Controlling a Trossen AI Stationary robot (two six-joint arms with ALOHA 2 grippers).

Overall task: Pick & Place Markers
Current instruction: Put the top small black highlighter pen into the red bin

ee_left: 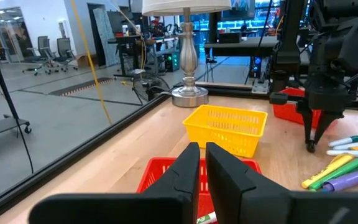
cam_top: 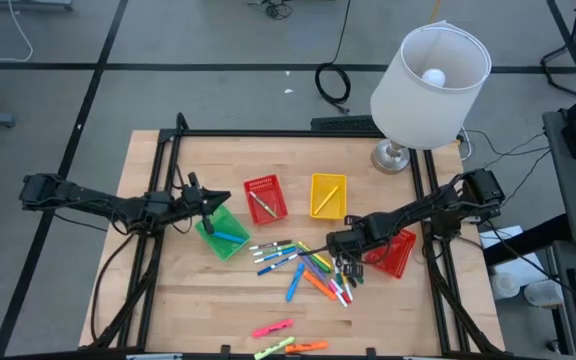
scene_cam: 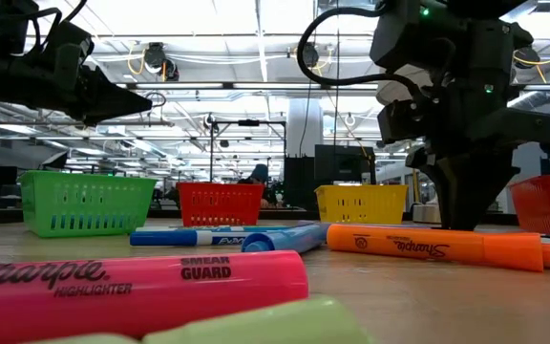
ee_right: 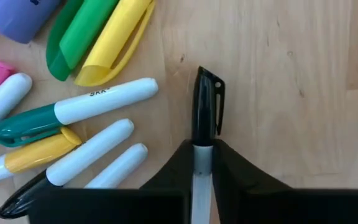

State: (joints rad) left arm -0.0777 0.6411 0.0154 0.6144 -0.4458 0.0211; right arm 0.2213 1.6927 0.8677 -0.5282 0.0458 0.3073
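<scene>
Several markers (cam_top: 303, 265) in many colours lie loose on the wooden table's middle. My right gripper (ee_right: 202, 152) points down at the pile's right edge, shut on a white marker with a black cap (ee_right: 202, 106). My left gripper (ee_left: 202, 155) hovers level above the green basket (cam_top: 222, 232), shut with nothing between its fingers. It points toward the red basket (cam_top: 264, 197) and the yellow basket (cam_top: 328, 194). The green basket holds a blue marker (cam_top: 230, 237). My right gripper pinches the marker's white barrel (ee_right: 202, 169) just behind the black cap, one finger on each long side. The fingers come from above, pointing down. The marker lies flat on the table, its capped end sticking out past the fingertips.
A second red basket (cam_top: 396, 252) stands right beside my right arm. A lamp (cam_top: 423, 85) with a white shade stands at the table's far right. Pink, orange and yellow highlighters (cam_top: 273, 328) lie near the front edge. Bare wood lies to the right of the held marker.
</scene>
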